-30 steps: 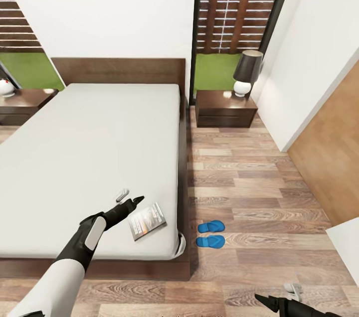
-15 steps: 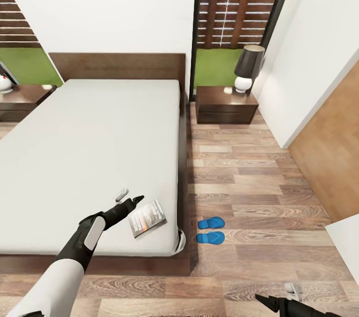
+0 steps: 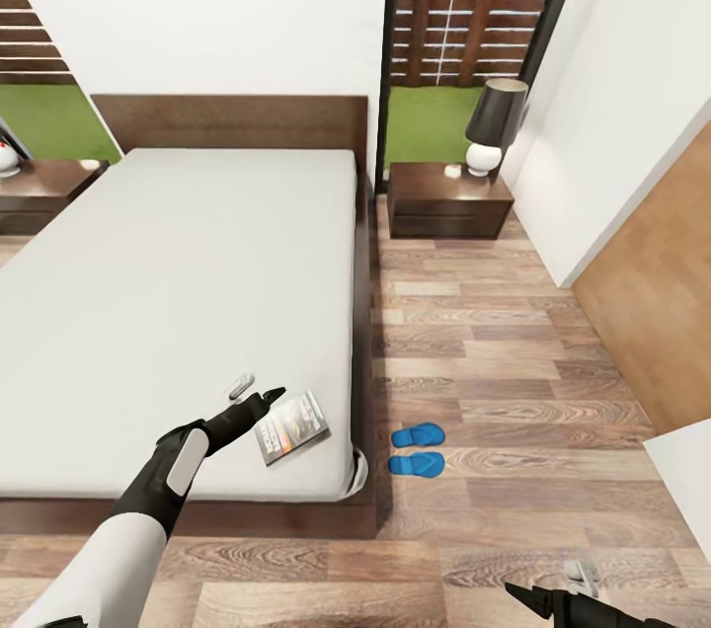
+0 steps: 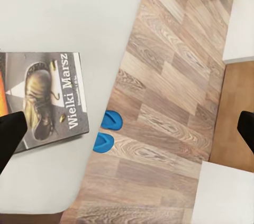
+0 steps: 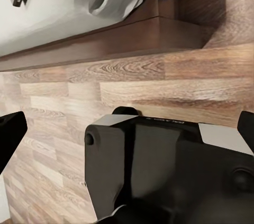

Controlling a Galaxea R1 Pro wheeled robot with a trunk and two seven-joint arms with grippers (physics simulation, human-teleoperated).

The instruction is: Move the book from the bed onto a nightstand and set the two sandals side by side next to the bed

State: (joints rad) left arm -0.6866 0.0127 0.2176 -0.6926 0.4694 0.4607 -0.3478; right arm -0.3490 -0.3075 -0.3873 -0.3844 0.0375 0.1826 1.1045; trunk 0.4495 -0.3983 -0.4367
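Note:
The book (image 3: 292, 427) lies flat near the foot corner of the bed (image 3: 178, 312), its cover showing in the left wrist view (image 4: 45, 100). My left gripper (image 3: 259, 391) hovers open above the book's far-left edge, nothing between its fingers (image 4: 10, 134). The two sandals (image 3: 417, 434) (image 3: 416, 464) lie side by side on the floor next to the bed's right side, also in the left wrist view (image 4: 112, 120). A nightstand (image 3: 449, 198) stands right of the headboard, another nightstand (image 3: 44, 192) at the left. My right gripper (image 3: 549, 583) is high above the floor, open and empty.
A dark-shaded lamp (image 3: 494, 124) with a white base stands on the right nightstand. A white wall and a wooden panel (image 3: 652, 312) bound the floor strip on the right. The dark bed frame (image 5: 106, 39) and my own base (image 5: 159, 171) are in the right wrist view.
The whole head view has shifted a little, so headboard and nightstands sit higher in the picture. Both arms keep their pose, and the book and sandals lie as before.

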